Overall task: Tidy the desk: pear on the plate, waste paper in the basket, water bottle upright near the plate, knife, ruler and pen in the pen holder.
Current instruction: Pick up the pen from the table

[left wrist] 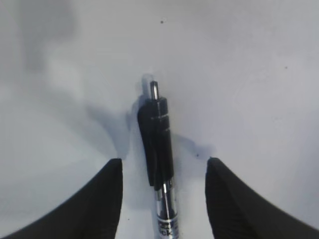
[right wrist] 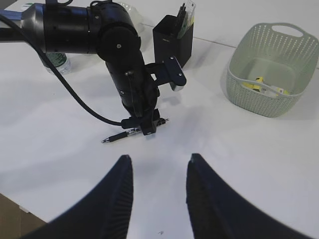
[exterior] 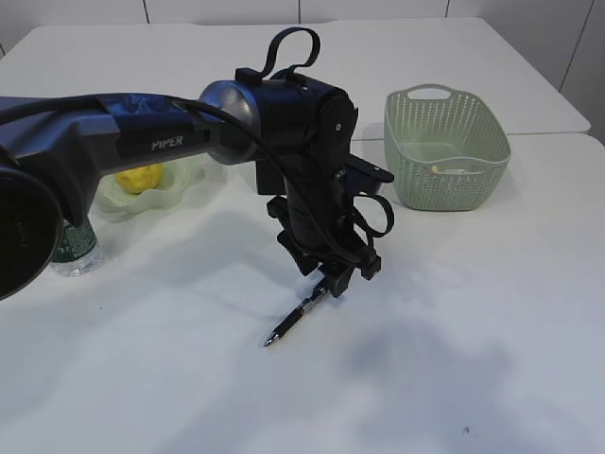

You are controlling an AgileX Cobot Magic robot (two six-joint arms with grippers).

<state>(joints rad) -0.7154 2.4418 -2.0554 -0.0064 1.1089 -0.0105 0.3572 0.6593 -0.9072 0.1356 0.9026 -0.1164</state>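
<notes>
Desk: broad white tabletop, bare across the foreground, speckled with a few dark flecks.
Left arm: dark casing stretched in from the left edge to mid-table, wrist bent steeply down.
Basket: sage-green, perforated, at right rear; small scraps with a touch of yellow on its floor in the right wrist view.
Plate: pale green wavy dish at left, partly behind the arm.
Pear: yellow, resting in the plate.
Water bottle: upright at far left, just in front of the plate, dark green label showing, mostly hidden by the arm.
Pen holder: matte black box between arm and basket, several items standing inside, too small to name with certainty.
Left gripper: lowered over the pen, jaws spread, one dark finger on each side of the barrel, apparently not touching it.
Right gripper: raised above the near edge of the table, fingers parted, nothing between them.
Pen: black and clear, lying flat on the desk at centre, clicker end toward the gripper, tip pointing to the front-left.
</notes>
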